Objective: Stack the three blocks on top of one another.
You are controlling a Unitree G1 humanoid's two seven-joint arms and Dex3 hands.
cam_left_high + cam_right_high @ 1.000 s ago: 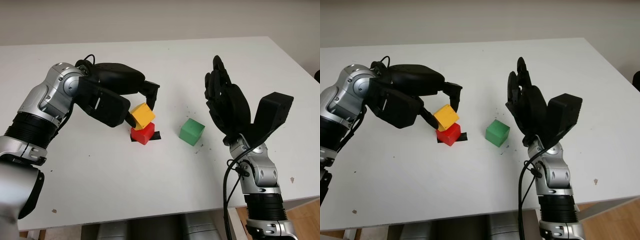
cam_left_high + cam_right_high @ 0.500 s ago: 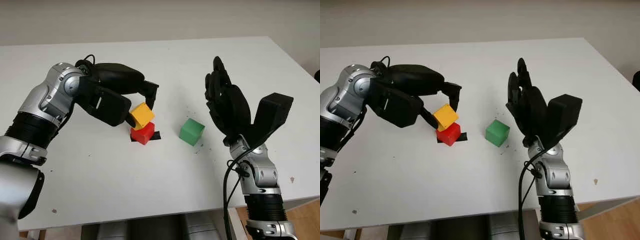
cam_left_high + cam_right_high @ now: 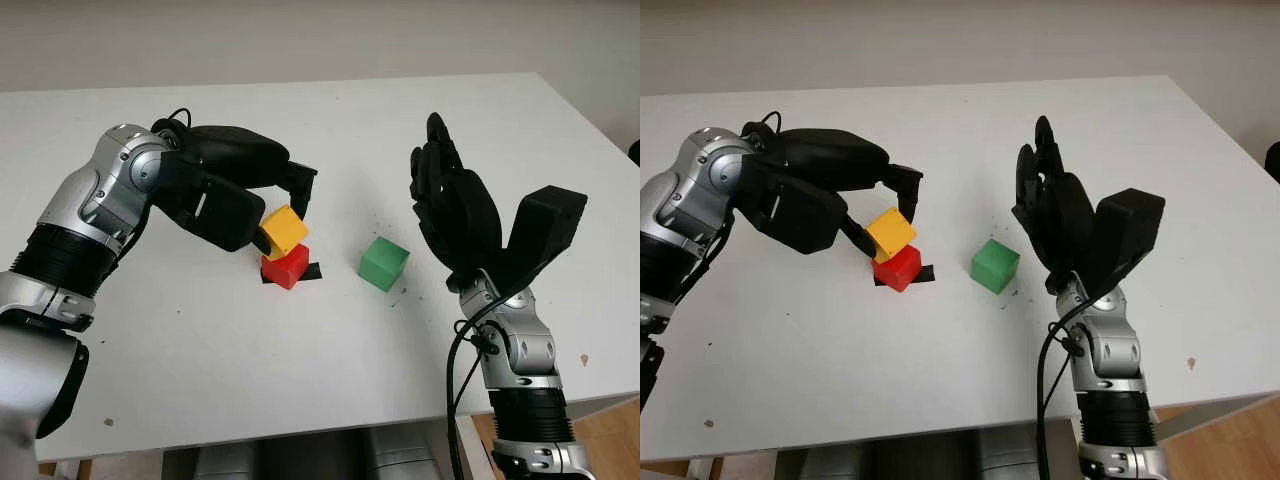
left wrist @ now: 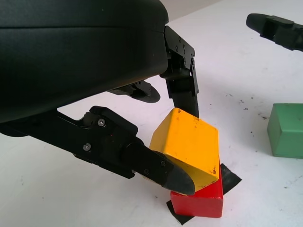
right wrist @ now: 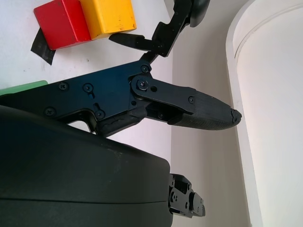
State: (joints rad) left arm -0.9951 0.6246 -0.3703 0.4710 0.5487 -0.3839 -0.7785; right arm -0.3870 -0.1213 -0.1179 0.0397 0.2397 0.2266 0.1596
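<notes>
A yellow block [image 3: 285, 230] sits tilted on top of a red block [image 3: 286, 266], which stands on a black tape mark [image 3: 312, 271] near the table's middle. My left hand [image 3: 282, 212] is shut on the yellow block, one finger behind it and one in front [image 4: 158, 170]. A green block [image 3: 384, 262] lies on the table to the right of the pair, apart from them. My right hand [image 3: 445, 205] is open and raised above the table, to the right of the green block.
The white table [image 3: 200, 350] has small dark specks around the green block. Its front edge runs close to my body and its right edge lies beyond the right arm.
</notes>
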